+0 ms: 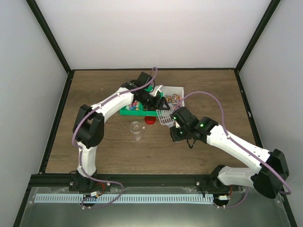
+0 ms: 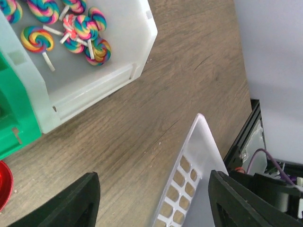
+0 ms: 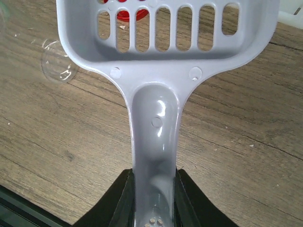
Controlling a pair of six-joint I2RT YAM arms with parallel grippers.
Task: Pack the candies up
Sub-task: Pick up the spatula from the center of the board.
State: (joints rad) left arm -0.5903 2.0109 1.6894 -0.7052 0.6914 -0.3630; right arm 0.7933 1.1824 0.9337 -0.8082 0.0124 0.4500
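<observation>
Left fingers: the left gripper (image 2: 154, 191) stands wide with the scoop's rim between its fingers, and hangs over the table (image 2: 189, 71) near the white bin (image 2: 137, 42).
Right fingers: the right gripper (image 3: 155, 189) is closed on the handle of the slotted scoop (image 3: 165, 42). No sweets show in the part of its bowl in view.
Candies: the candies (image 1: 134, 106) lie in the green tray (image 1: 124, 112) under the left arm. Swirl lollipops (image 2: 71, 33) lie in the white bin.
Jar and lid: the clear jar (image 1: 136, 126) sits on the table with its lid off, and the red lid (image 1: 150, 120) is just beside it.
Risk, slots: such tiny sweets would likely drop through the scoop's slots on the way to the jar.
Risk, crowding: both arms work close together and the scoop's rim is between the left fingers. A careless sweep could make them collide, or could knock the light jar.
Writing: no brand, label or text can be read.
</observation>
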